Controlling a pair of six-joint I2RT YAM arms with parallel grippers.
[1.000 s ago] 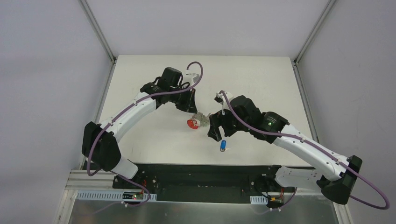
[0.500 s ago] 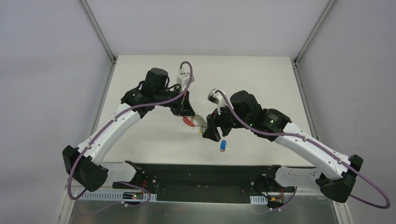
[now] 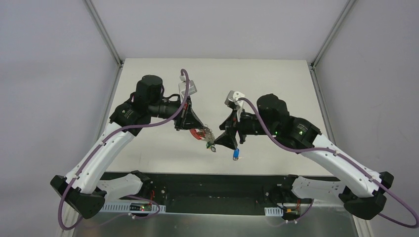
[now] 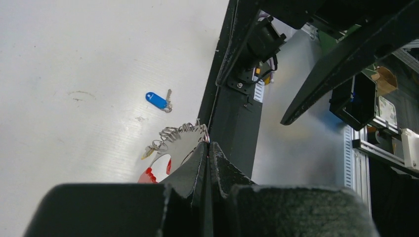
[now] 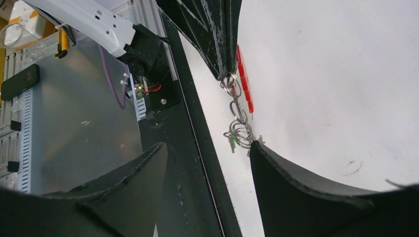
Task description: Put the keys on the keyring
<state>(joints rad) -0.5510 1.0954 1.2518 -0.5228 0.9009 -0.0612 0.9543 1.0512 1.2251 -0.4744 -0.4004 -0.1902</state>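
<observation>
The task is at an early stage, as far as I can judge. The left fingers are pressed together on the top ring of the keyring and hold it in the air above the bench, so that the red clip lies against them and the chain of small silver rings hangs down freely. The right fingers stand apart with nothing between them. One of their tips is just beside the lowest rings of the chain, and I cannot tell whether it touches them. The blue key lies alone on the bench, near the right fingers and a little closer to the arm bases, and it is on a small ring of its own. At the bottom of the chain there is a small greenish piece; it may be a key already attached, but it is too small to be sure. So the holding of the keyring seems done. What is left is to pick up the blue key and to thread it onto a ring.
</observation>
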